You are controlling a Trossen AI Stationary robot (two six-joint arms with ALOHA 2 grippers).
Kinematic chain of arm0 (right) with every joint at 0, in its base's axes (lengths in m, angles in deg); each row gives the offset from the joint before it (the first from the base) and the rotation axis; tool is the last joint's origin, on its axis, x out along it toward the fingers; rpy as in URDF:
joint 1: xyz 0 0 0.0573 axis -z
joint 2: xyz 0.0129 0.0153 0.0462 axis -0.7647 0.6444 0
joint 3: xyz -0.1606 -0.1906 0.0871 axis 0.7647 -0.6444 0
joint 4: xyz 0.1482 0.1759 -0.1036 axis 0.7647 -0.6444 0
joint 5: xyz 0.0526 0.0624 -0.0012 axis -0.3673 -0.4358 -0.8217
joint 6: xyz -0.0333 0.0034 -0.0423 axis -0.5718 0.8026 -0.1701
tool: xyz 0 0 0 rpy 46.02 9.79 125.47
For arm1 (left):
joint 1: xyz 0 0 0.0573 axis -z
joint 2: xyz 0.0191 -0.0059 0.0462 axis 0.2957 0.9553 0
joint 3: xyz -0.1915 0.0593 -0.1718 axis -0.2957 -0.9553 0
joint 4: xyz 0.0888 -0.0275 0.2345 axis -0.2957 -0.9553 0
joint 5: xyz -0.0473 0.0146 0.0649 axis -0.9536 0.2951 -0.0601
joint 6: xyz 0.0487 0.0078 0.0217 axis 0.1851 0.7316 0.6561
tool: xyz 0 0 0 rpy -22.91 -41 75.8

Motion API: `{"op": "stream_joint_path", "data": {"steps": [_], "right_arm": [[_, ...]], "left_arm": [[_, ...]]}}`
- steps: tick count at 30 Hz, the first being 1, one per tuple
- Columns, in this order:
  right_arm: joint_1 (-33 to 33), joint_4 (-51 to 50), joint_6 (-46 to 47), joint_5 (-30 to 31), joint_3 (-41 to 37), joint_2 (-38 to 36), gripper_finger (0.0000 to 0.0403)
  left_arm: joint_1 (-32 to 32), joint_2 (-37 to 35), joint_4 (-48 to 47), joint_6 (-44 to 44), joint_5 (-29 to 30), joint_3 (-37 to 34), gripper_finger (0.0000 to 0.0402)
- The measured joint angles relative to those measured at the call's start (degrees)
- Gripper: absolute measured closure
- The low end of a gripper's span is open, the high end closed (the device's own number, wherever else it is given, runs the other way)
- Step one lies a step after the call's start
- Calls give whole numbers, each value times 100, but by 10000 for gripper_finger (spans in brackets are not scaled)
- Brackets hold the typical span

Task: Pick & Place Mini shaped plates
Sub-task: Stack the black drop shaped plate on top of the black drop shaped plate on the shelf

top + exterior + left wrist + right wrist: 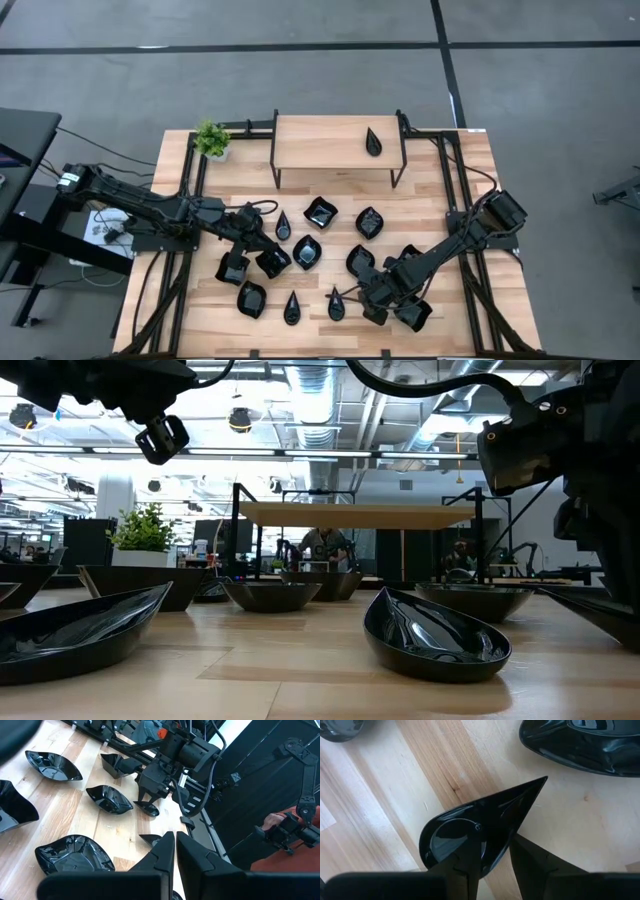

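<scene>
The teardrop plate point(470, 835), glossy, light and likely slippery, is resting on the table, its rim between the right gripper's open jaws; the left gripper point(175, 852), jaws pressed together, is hovering empty.

Glossy black mini shaped plates point(307, 252) lie on a pale wooden table point(450, 190) with light and tan grain stripes. A small potted plant point(211, 139) has green leaves in what looks like a white pot. Both arms are dark, the floor point(540, 90) grey with darker lines.
</scene>
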Motion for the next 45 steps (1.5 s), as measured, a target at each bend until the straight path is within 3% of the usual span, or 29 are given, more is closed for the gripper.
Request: {"op": "stream_joint_path", "data": {"steps": [17, 45], "right_arm": [[-1, 19, 16, -8, 0, 0, 338], [1, -349, -156, -84, 385, 0, 345]], "left_arm": [[-1, 0, 0, 1, 0, 0, 382], [0, 0, 0, 1, 0, 0, 382]]}}
